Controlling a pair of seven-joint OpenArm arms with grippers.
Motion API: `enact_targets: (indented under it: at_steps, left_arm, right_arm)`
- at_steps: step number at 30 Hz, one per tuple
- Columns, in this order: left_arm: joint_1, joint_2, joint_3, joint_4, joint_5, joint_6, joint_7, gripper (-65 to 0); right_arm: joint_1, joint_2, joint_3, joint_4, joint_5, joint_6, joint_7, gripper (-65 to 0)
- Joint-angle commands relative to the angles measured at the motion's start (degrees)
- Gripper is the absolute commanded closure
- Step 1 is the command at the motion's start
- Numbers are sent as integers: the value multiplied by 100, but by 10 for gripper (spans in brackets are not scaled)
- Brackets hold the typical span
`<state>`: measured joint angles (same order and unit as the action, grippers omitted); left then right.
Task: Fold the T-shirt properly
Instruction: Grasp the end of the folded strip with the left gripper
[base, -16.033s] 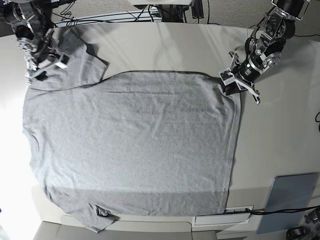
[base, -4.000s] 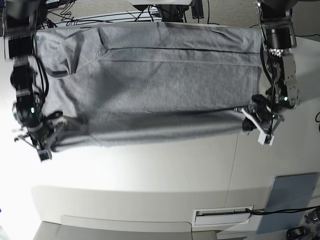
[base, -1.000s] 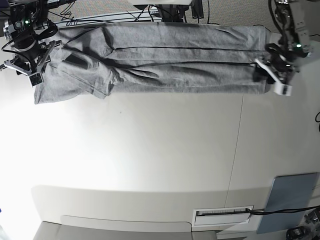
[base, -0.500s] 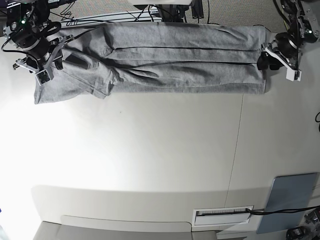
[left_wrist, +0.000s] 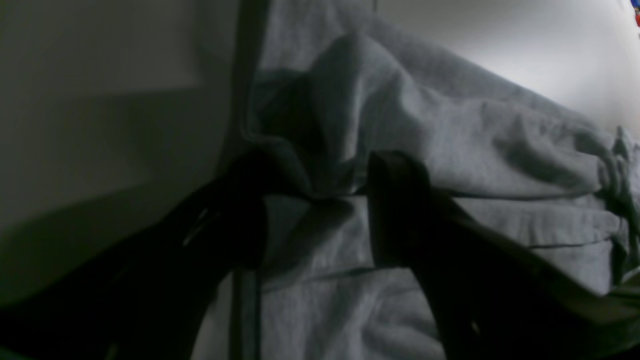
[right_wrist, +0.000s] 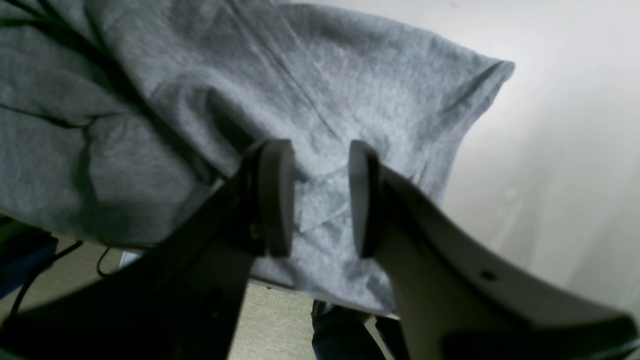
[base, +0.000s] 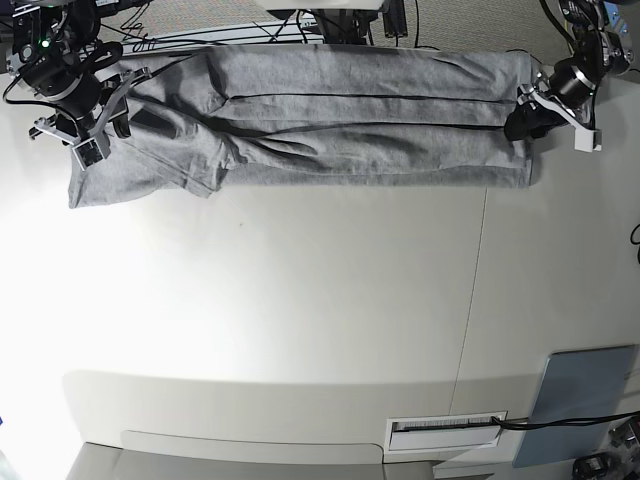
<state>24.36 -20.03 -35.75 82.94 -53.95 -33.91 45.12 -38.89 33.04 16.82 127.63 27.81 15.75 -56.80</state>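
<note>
The light grey T-shirt (base: 350, 120) lies folded into a long narrow band along the table's far edge, its left end bunched and wrinkled. My left gripper (base: 552, 128) hovers at the band's right end. In the left wrist view, that gripper (left_wrist: 320, 210) stands open over the T-shirt (left_wrist: 450, 145), its dark fingers (left_wrist: 395, 210) wide apart and pinching nothing. My right gripper (base: 100, 135) is over the rumpled left end. In the right wrist view, it (right_wrist: 318, 197) is part open well above the T-shirt (right_wrist: 150, 100), with cloth showing through the gap.
The white table (base: 300, 300) has a seam (base: 475, 300) running front to back on the right. A blue-grey pad (base: 580, 400) and a white slotted strip (base: 445, 428) sit at the near right corner. Cables (base: 200, 30) run behind the far edge.
The shirt band has stayed put over the last second. My left gripper moved slightly left, over the right end. My right gripper stayed almost still over the left end.
</note>
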Motion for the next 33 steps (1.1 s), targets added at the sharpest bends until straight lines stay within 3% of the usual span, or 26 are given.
enact_targets:
  at_steps: [1,4,8,13,17,23,29,33]
  left_arm:
    - [22,-74,-26,20,-83,-35,98,-322]
    - [24,-74,-26,15,-271,-208,278,-297]
    - [24,-74,-26,15,-289,-197,291,-238]
    - [24,-74,-26,15,-258,-197,131,0]
    - [26,-76,-28,17,105,-184,-295,0]
    - [26,-144,-107,111,693,275,-686,0]
    - [59,-153,-166,839,1088,503,-616,0]
    - [188,70,-162,1742,1108,586,-151,0]
  right_arm:
    - [0,79,37,90,26,-4,90,-189]
    - [0,79,37,90,26,-4,90,-189]
    - [0,79,37,90,26,-4,92,-189]
    - [0,79,37,90,24,-2,96,-189]
    - [0,79,37,90,22,2,107,-189]
    - [0,79,50,94,-409,-22,280,-189]
    - [0,79,50,94,-1117,-470,446,-189]
    - [2,87,50,94,-1714,-673,555,-189]
